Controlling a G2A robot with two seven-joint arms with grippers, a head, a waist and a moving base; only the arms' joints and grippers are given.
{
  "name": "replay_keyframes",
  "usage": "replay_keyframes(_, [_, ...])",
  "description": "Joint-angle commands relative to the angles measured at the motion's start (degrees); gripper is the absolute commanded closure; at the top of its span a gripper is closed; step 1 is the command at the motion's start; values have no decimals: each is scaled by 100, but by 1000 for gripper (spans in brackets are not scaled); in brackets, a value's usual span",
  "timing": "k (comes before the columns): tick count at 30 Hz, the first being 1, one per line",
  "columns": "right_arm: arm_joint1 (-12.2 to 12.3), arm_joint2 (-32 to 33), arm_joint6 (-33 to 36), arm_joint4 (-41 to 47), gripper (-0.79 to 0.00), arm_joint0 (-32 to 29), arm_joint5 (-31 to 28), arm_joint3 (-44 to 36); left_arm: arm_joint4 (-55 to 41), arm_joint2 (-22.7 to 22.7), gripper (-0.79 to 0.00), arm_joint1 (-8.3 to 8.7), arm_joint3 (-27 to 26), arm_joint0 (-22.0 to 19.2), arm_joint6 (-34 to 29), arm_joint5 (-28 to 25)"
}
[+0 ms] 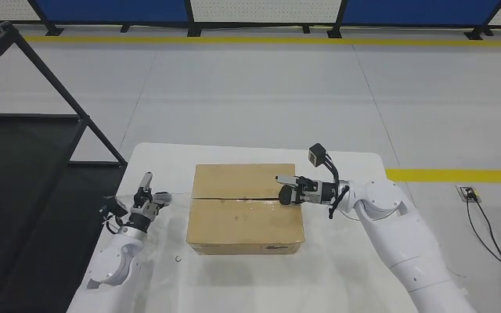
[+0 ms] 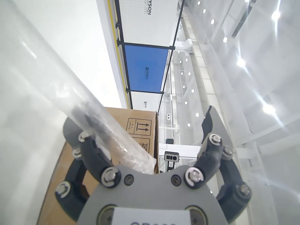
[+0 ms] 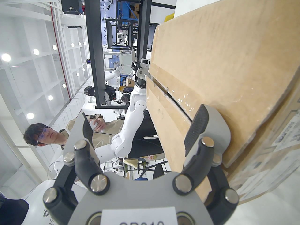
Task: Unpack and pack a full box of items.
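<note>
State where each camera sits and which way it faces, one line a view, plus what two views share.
Top view: above the arms, looking down on the table and box; left gripper and right gripper show.
Left wrist view: on the left wrist, beside the box, facing up past its side; the open left gripper shows.
Right wrist view: on the right wrist, looking along the box's top seam; the open right gripper shows.
Shared: all three show the box.

I have the cardboard box (image 1: pixel 244 211) sitting mid-desk (image 1: pixel 344 266), its top shut along a seam (image 1: pixel 235 199) that runs left to right. My right claw (image 1: pixel 280 196) is over the box's right edge at that seam. My left claw (image 1: pixel 149 190) is over the desk to the left, apart from the box.
</note>
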Motion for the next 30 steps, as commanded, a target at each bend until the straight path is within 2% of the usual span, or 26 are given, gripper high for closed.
replay_keyframes(1, [0,0,0,0,-785,0,0,0,35,-17,-785,-2,-30,11,37,-33])
replay_keyframes(15, [0,0,0,0,-785,0,0,0,204,-256,-785,4,-501,100,165,-311])
replay_keyframes(30, [0,0,0,0,-785,0,0,0,1047,-439,-785,25,-1745,605,560,-288])
